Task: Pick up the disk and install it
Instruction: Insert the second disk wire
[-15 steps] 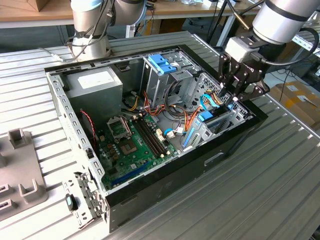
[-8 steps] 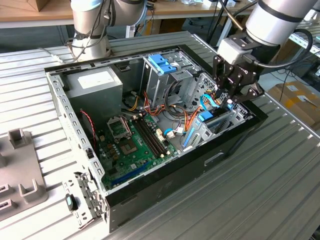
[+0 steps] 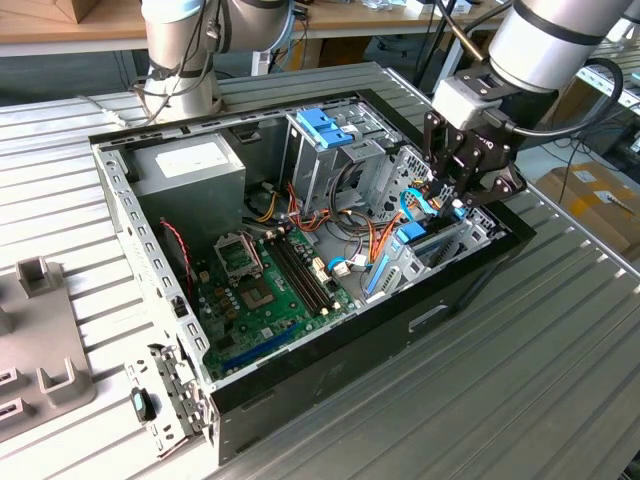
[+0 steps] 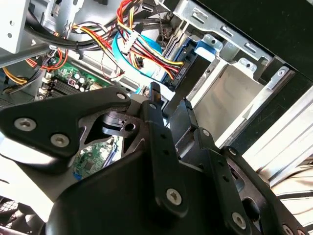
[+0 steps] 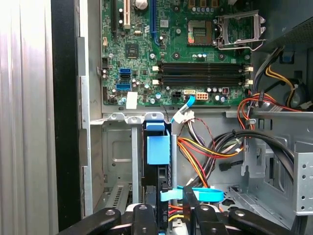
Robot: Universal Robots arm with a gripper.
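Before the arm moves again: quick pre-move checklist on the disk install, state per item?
1. Gripper is over the bay at the case's front corner: ok.
2. The disk stands on edge in the bay, blue carrier up: ok.
3. Fingers closed on the disk: cannot tell.
4. Disk fully seated: cannot tell.
5. Cable bundle lies beside the bay, not across the disk: ok.
6. Blue flat cable crosses close to the fingers: not ok.

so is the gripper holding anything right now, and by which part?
Looks like the gripper holds the disk by its near end, standing on edge in the drive bay; actual contact is hard to confirm.
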